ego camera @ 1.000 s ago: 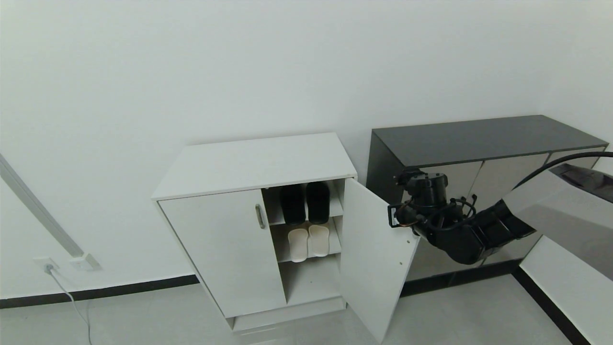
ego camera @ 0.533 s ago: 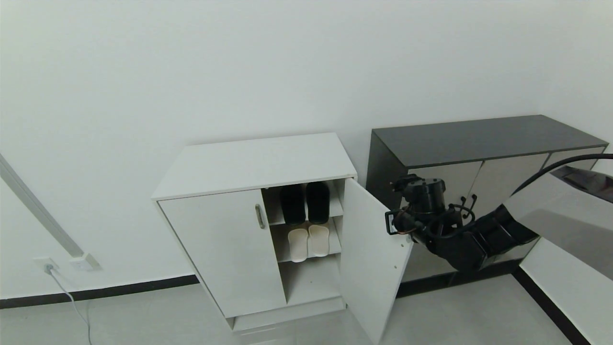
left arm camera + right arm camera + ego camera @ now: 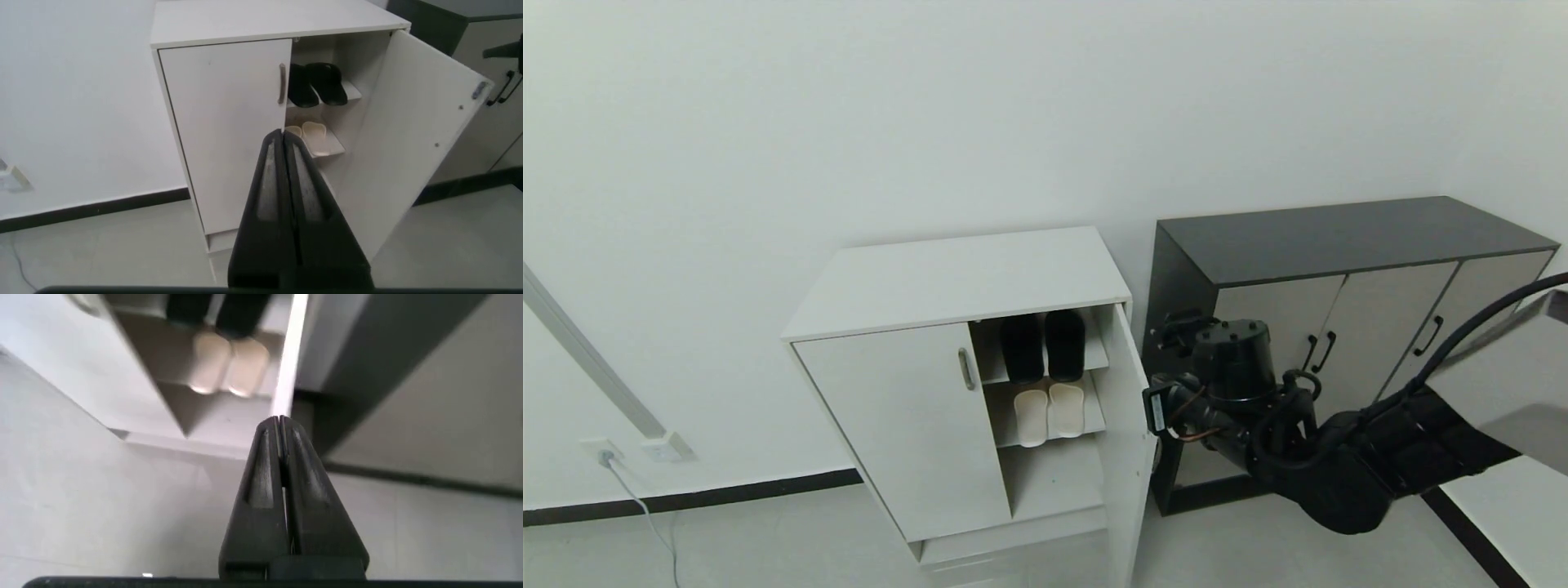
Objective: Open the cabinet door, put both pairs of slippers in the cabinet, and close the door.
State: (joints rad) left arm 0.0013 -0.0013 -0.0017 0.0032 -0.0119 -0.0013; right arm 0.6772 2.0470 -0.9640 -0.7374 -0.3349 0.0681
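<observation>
The white cabinet (image 3: 956,282) has its right door (image 3: 1131,457) swung partway in, seen almost edge-on. A black pair of slippers (image 3: 1043,345) sits on the upper shelf, with a white pair of slippers (image 3: 1049,412) on the shelf below. My right gripper (image 3: 1153,408) is shut and empty, its tips against the door's outer face. In the right wrist view the right gripper (image 3: 280,426) meets the door's edge (image 3: 290,351), with the white pair (image 3: 230,361) beyond. My left gripper (image 3: 283,140) is shut and empty, held back in front of the cabinet's closed left door (image 3: 229,122).
A dark sideboard (image 3: 1339,237) stands close to the right of the cabinet, right behind my right arm. The left door has a metal handle (image 3: 966,368). A wall socket with a cable (image 3: 600,451) is low on the left. Bare floor lies in front.
My right arm has moved left and lower, and the right door has swung with it from wide open to nearly edge-on. The slippers have not moved.
</observation>
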